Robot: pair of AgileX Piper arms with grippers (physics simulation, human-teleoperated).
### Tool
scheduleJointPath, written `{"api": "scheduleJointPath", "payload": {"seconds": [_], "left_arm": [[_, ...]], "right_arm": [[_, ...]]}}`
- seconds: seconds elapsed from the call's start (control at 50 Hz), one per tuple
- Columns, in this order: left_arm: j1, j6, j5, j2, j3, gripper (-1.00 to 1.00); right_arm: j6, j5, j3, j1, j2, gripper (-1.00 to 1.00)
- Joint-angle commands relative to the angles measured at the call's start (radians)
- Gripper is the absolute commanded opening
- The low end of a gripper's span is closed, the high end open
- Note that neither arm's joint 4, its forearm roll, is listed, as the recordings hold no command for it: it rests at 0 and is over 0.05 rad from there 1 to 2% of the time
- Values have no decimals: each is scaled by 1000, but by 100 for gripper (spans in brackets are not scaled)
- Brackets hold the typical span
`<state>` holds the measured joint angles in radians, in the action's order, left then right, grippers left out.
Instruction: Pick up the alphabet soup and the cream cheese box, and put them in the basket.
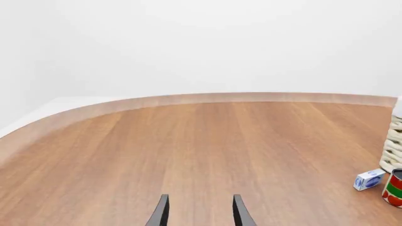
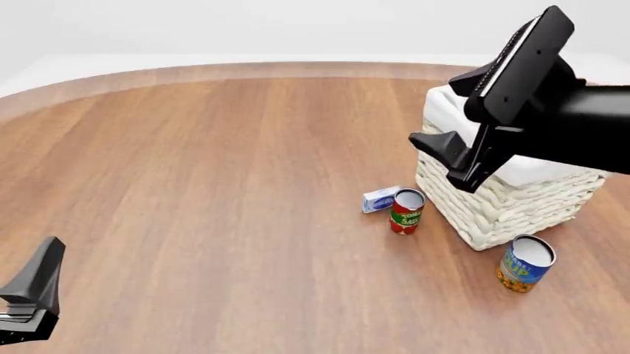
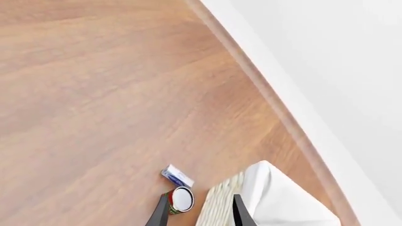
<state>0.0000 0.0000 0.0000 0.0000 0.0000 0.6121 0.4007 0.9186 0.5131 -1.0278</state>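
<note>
Front view: basket [image 2: 512,203] at 3 o'clock on the wooden surface [image 2: 217,184]; its inside is hidden behind the right arm. Alphabet soup [image 2: 524,263] stands upright at the basket's 6 o'clock, outside it. Cream cheese box [image 2: 380,199] lies at its 9 o'clock, touching the tomato sauce can [image 2: 406,211]. Left gripper [image 1: 199,214] and right gripper [image 3: 198,212]: fingers apart, both empty.
</note>
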Motion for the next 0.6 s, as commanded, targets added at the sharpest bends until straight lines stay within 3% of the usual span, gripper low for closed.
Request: {"api": "scheduleJointPath", "payload": {"seconds": [0.02, 0.4, 0.6], "left_arm": [[0, 0, 0, 0, 0, 100], [0, 0, 0, 0, 0, 100], [0, 0, 0, 0, 0, 100]], "right_arm": [[28, -2, 63, -5, -78, 100], [69, 18, 117, -9, -230, 100], [69, 81, 162, 47, -280, 100]]}}
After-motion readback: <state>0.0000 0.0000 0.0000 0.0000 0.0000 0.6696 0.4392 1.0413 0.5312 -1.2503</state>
